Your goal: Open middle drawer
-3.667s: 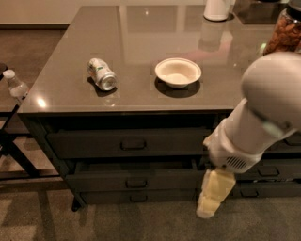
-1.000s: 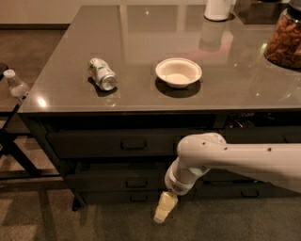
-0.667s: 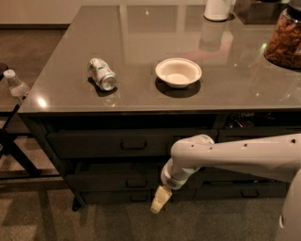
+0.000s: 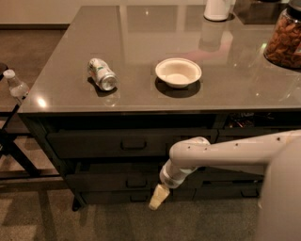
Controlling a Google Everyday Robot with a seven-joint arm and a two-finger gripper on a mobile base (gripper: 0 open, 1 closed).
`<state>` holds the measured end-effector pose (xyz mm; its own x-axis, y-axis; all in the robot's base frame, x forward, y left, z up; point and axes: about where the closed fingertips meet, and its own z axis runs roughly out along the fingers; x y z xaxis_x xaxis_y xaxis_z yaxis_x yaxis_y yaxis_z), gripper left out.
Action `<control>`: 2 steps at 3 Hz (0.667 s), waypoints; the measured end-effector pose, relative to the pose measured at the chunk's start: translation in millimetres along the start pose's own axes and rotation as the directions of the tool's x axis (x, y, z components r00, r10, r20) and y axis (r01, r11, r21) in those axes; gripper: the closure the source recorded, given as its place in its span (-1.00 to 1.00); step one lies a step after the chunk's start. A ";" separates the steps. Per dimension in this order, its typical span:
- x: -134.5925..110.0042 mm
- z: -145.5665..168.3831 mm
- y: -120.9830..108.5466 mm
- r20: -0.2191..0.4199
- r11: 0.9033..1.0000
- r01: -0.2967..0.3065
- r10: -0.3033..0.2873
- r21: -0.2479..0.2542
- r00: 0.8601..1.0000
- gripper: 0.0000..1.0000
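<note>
Camera view, sole view. Observed on grey surface [image 4: 141,33]: can [image 4: 102,74] lying on its side toward the left; white bowl [image 4: 178,72] upright near the middle, well apart from the can; white container [image 4: 217,9] at the far edge; jar [image 4: 285,40] with brown contents at the right edge. Noted left of the surface, lower down: clear bottle [image 4: 16,87] with white cap. Found beneath the surface, a stack of three wide dark drawers; middle drawer [image 4: 99,181] located second down, under the taller top drawer [image 4: 94,143] and above the slim bottom drawer [image 4: 110,197], with small loop handle [image 4: 135,181] centred on its front. Cannot tell how far out the middle drawer stands. Recorded white arm [image 4: 225,153] entering from the right, crossing in front of the drawer stack. Gripper [image 4: 159,196] pointed down and to the left, low before the drawers, right of and below the handle, apart from it. Gripper state: cannot tell.
</note>
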<state>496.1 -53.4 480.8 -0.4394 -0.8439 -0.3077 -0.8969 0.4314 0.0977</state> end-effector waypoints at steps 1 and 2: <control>5.5 23.4 -29.7 0.000 0.999 -0.031 0.031 0.036 1.000 -1.00; 10.4 35.7 -54.8 -0.006 0.996 -0.038 0.038 0.082 0.999 -1.00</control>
<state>542.5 -74.3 438.4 -0.4737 -0.8288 -0.2977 -0.8725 0.4876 0.0309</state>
